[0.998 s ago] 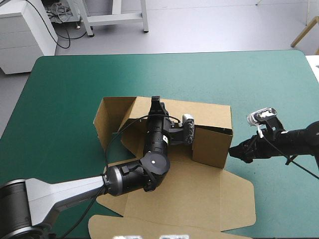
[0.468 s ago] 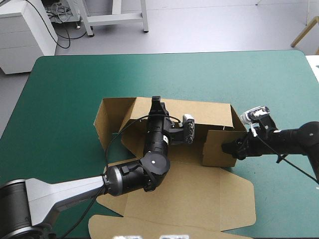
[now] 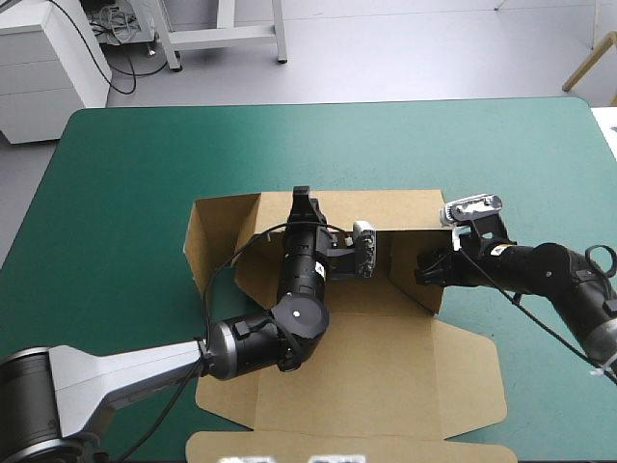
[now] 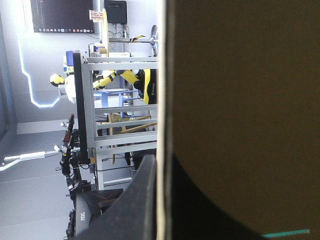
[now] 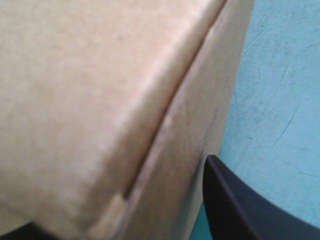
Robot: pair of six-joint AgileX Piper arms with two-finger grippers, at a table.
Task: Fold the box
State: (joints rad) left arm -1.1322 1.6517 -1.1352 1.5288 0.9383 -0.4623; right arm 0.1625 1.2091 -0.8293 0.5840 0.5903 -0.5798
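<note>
The brown box (image 3: 386,376) lies at the table's middle, back wall raised and lid flat toward the near edge. My left gripper (image 3: 302,197) reaches over the base to the back wall's top edge. In the left wrist view its gripper (image 4: 162,167) is shut on that wall, the board's edge (image 4: 162,75) running up between the black fingers. My right gripper (image 3: 424,274) is at the right side wall (image 3: 429,289), which stands folded inward. In the right wrist view brown board (image 5: 100,90) fills the space between the spread fingers; one fingertip (image 5: 235,205) shows outside the wall, the other is mostly hidden.
The box's left side flap (image 3: 207,241) stands raised and angled outward. Bare teal-green cover (image 3: 135,183) surrounds the box on the left, far and right sides. The lid's front flap (image 3: 318,446) reaches the table's near edge.
My right gripper has moved left, swinging the right side wall inward over the base. The flat lid has shifted slightly. The left gripper has stayed on the back wall.
</note>
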